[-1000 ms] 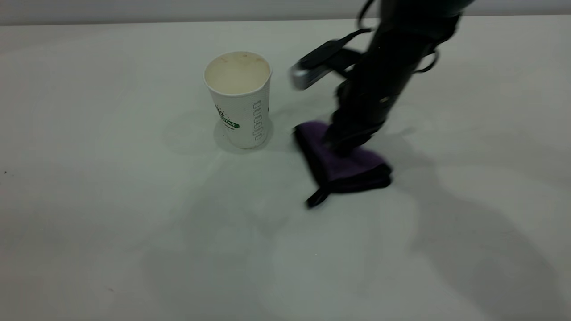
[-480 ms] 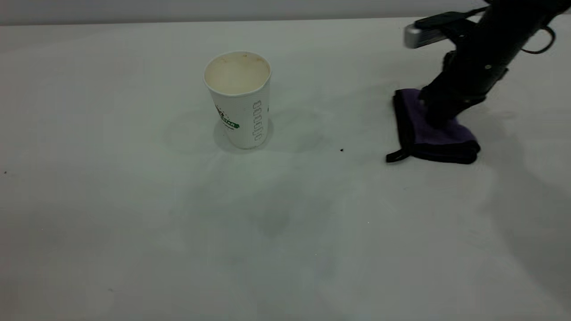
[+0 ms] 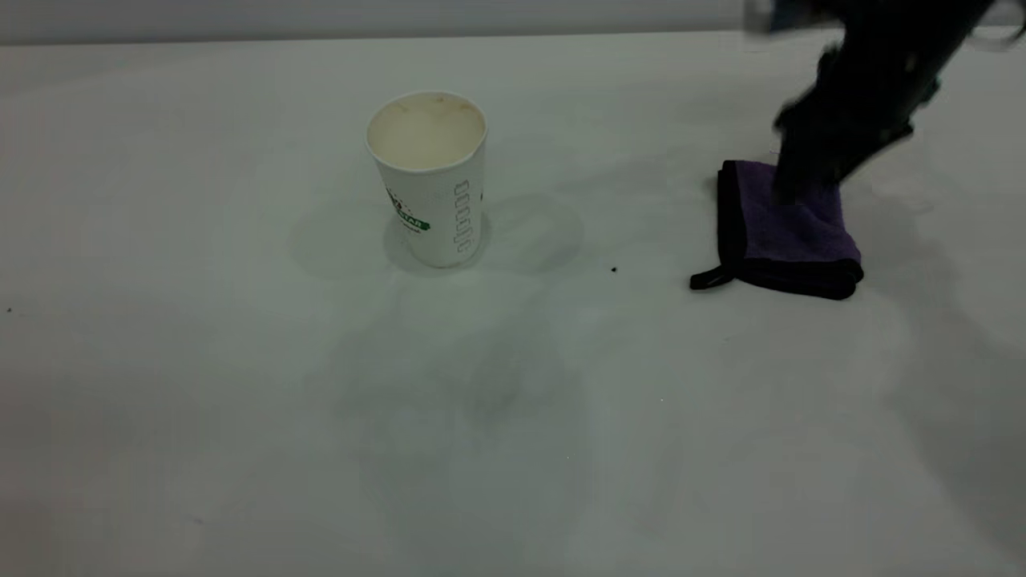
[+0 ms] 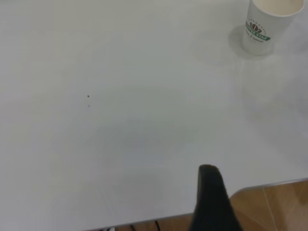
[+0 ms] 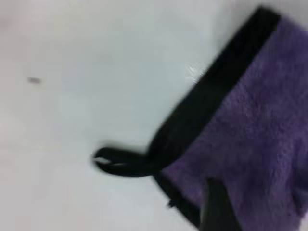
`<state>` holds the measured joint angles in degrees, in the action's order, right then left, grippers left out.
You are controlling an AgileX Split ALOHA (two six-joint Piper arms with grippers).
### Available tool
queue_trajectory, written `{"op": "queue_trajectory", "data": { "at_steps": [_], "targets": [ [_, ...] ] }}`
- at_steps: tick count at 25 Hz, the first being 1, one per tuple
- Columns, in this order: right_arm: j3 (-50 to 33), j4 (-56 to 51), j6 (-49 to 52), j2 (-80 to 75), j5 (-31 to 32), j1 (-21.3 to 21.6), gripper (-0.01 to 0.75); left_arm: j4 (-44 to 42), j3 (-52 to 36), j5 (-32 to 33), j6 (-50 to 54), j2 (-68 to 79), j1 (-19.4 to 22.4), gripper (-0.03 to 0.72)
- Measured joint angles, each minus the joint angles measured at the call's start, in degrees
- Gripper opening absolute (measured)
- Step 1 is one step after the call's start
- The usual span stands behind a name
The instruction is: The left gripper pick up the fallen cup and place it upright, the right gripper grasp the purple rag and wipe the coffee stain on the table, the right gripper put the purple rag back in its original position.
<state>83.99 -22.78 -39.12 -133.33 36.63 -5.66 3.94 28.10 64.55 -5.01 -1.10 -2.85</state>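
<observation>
Right gripper (image 3: 801,188) jaws: can't tell, blurred, at the far edge of the fluffy purple rag with black edging (image 3: 789,232), which lies flat on the white matt table (image 3: 240,401). Put-back step, probably finishing; next: clear away. White paper cup (image 3: 430,176) upright, well apart.

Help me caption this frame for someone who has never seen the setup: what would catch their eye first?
The purple rag lying flat at the table's right side stands out most, with the blurred black right gripper just above its far edge. Next comes the white cup, standing upright left of centre and well apart from the rag. A tiny dark speck sits on the table between them.
</observation>
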Motion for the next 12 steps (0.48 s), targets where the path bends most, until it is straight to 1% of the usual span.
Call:
{"op": "queue_trajectory", "data": {
  "at_steps": [3,6,12],
  "targets": [
    [0.0,-2.7,0.3,5.9,4.8,0.0,0.494,0.0,0.0,0.0,0.0,0.0,0.0,0.548],
    [-0.1,-5.9,1.8,11.9,10.9,0.0,0.494,0.0,0.0,0.0,0.0,0.0,0.0,0.548],
    [-0.4,-7.0,6.1,24.8,27.6,0.0,0.459,0.0,0.0,0.0,0.0,0.0,0.0,0.548]
  ]
}}
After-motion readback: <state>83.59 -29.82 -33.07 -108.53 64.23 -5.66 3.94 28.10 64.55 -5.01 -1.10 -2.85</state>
